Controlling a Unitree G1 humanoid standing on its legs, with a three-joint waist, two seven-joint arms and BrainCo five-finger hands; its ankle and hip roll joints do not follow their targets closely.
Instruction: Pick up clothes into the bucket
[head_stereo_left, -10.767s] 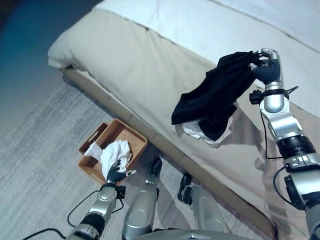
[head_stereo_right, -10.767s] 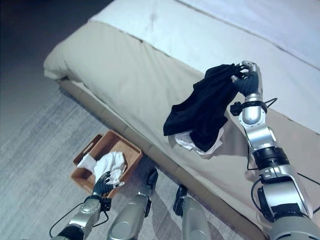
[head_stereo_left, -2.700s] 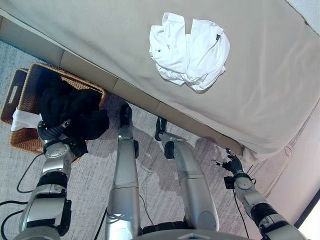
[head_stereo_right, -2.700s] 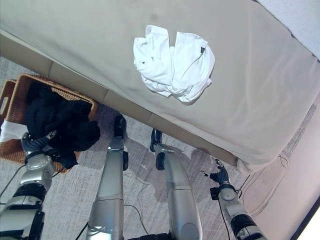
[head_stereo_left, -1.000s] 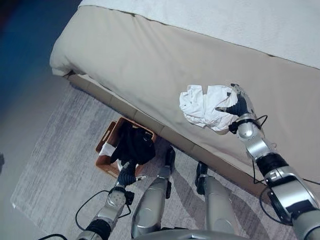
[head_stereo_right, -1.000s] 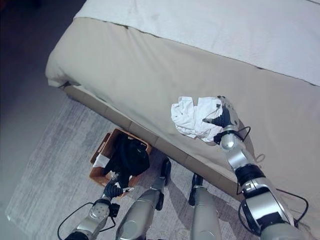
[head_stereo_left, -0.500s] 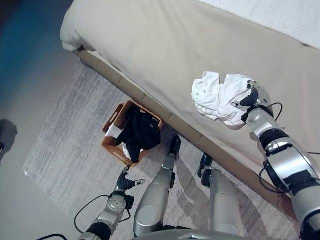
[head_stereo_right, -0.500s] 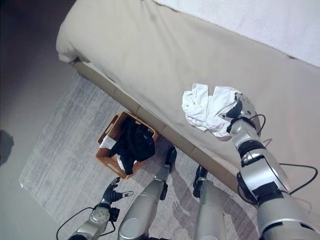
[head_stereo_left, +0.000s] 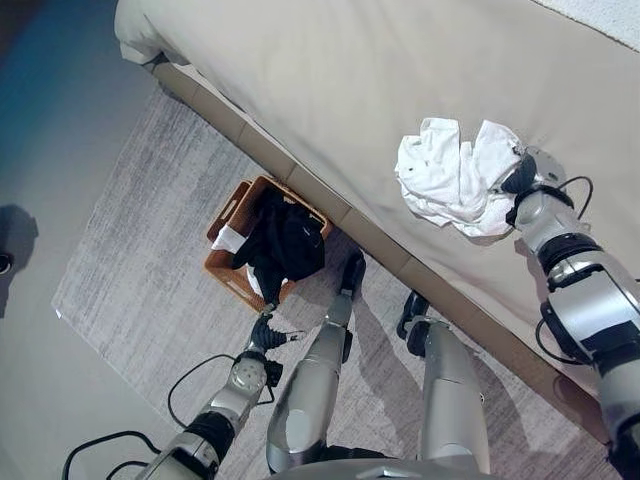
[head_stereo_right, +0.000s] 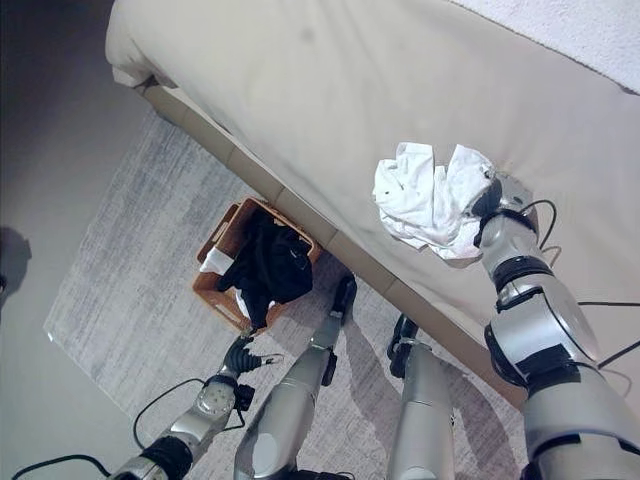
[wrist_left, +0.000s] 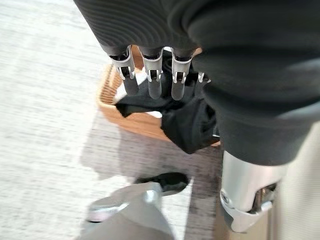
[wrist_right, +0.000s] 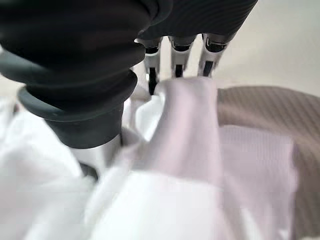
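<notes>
A crumpled white garment (head_stereo_left: 450, 178) lies on the beige bed cover near the bed's edge. My right hand (head_stereo_left: 522, 176) rests at its right edge. In the right wrist view its fingers (wrist_right: 176, 54) dip into a raised fold of the white garment (wrist_right: 192, 130), with the thumb on the other side of that fold. A woven basket (head_stereo_left: 227, 212) stands on the rug beside the bed. A black garment (head_stereo_left: 287, 243) is piled in it and hangs over its rim. My left hand (head_stereo_left: 264, 331) hangs low, short of the basket, with its fingers (wrist_left: 152, 82) straight and holding nothing.
A bit of white cloth (head_stereo_left: 227, 239) lies in the basket under the black garment. The long bed frame (head_stereo_left: 300, 185) runs along the grey rug (head_stereo_left: 140, 260). Bare floor (head_stereo_left: 40, 180) lies to the rug's left.
The whole picture has shifted, so the camera has moved. My right hand stays at the white garment's right edge, and the cloth there is bunched up more. My left hand stays low by the basket.
</notes>
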